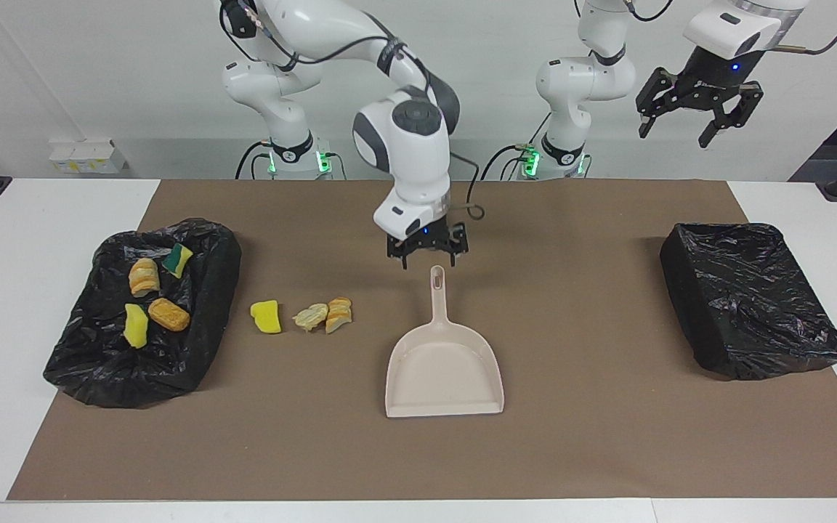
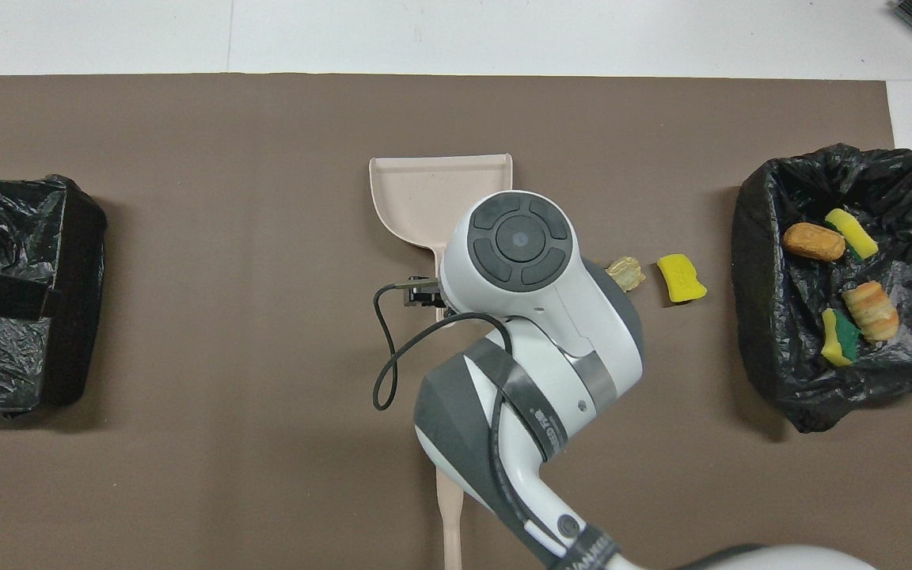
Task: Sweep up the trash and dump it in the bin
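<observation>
The right gripper [image 1: 427, 259] hangs with fingers apart over the dustpan [image 1: 445, 367] handle, which could slip aside if pinched off-center.

four scraps of trash [image 1: 150, 298] lie in the black-lined bin [image 1: 200, 356] at the right arm's end; three lie just beside it on the brown mat [image 1: 593, 436].

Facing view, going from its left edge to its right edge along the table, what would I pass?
Trash-filled black bin → loose yellow sponge piece → two bread-like chunks → beige dustpan, right gripper over its handle → second black bin.
</observation>
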You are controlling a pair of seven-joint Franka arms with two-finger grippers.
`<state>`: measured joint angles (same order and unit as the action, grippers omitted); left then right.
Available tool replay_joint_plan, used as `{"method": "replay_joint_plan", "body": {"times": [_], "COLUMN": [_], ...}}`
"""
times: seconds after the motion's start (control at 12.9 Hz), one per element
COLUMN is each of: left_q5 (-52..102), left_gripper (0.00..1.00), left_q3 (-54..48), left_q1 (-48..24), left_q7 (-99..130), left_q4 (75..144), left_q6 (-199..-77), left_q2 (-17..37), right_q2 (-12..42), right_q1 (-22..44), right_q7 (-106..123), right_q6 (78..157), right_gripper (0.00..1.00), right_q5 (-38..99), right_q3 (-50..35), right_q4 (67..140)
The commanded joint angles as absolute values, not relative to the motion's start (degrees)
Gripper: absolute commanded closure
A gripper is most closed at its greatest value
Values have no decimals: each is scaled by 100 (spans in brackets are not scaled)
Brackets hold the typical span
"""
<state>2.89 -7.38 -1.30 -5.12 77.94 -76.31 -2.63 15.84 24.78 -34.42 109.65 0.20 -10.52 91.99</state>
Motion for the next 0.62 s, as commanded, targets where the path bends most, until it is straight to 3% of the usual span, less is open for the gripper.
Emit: {"method": "replay_joint_plan", "body": {"times": [0.0, 0.15, 0.39, 0.54], "left_q5": [308, 308, 308, 273], "left_gripper": [0, 0, 0, 0], "left_q3": [-817, -826, -826, -826], "left_q1": [-193, -333, -886, -1404], "left_q7": [-439, -448, 50, 857], "left_q4": [8024, 8252, 9252, 9352], "left_q6": [-8092, -8461, -9989, -10501], "left_q2": [-404, -300, -264, 191], "right_q2": [1074, 740, -190, -509], "right_q1": [2715, 2960, 3364, 3830], "right_q7": [-3401, -3576, -3901, -4094], "right_q6": [10129, 9992, 10869, 11048], "right_gripper": [0, 0, 0, 0], "right_q5": [264, 482, 1149, 1336], "right_q3": [-1046, -1046, -1046, -1046], "right_q4": [9448, 9902, 11491, 12170]}}
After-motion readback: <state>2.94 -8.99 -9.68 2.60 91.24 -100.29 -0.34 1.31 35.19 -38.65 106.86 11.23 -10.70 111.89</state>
